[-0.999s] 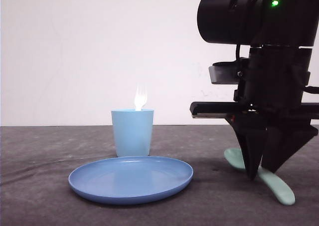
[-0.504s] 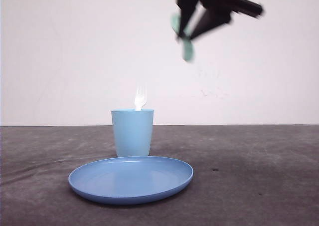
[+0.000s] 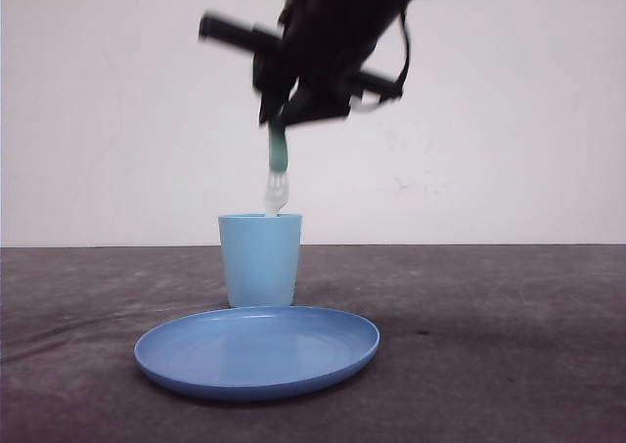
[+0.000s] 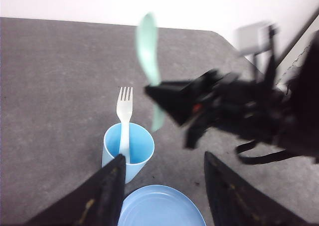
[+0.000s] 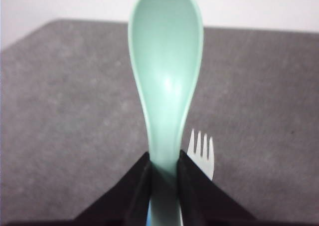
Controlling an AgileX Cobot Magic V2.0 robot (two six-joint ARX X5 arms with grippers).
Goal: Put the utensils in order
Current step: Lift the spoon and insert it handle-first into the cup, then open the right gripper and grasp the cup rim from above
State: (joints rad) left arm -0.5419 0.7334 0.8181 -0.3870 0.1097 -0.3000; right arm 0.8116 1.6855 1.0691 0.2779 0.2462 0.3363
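Since the earlier frames the right hand (image 3: 279,120) has swung from the upper right of the front view across to the upper middle, carrying the mint-green spoon (image 3: 278,148) with it, so that the spoon now hangs nearly upright directly above the light blue cup (image 3: 260,260). The hand is clamped on the spoon's handle: in the right wrist view the two dark fingers (image 5: 132,188) press against either side of the spoon (image 5: 167,86) just below the bowl. The picture is blurred with motion, so exactly how far the spoon's lower end stands from the cup's rim is hard to tell, though in the front view it appears close above the tines of the white fork (image 3: 276,195). That fork already stands in the cup, handle down and tines up, leaning against the rim, as the left wrist view shows clearly with the fork (image 4: 123,117) inside the cup (image 4: 127,150). The left hand (image 4: 162,193) hovers high above with its fingers spread wide and nothing between them. The round blue plate (image 3: 256,351) lies bare on the grey worktop (image 3: 489,345) just in front of the cup. By my judgement the task is about half done: one utensil is stowed, and the spoon is lifted and lined up but has yet to be lowered into the cup and let go.
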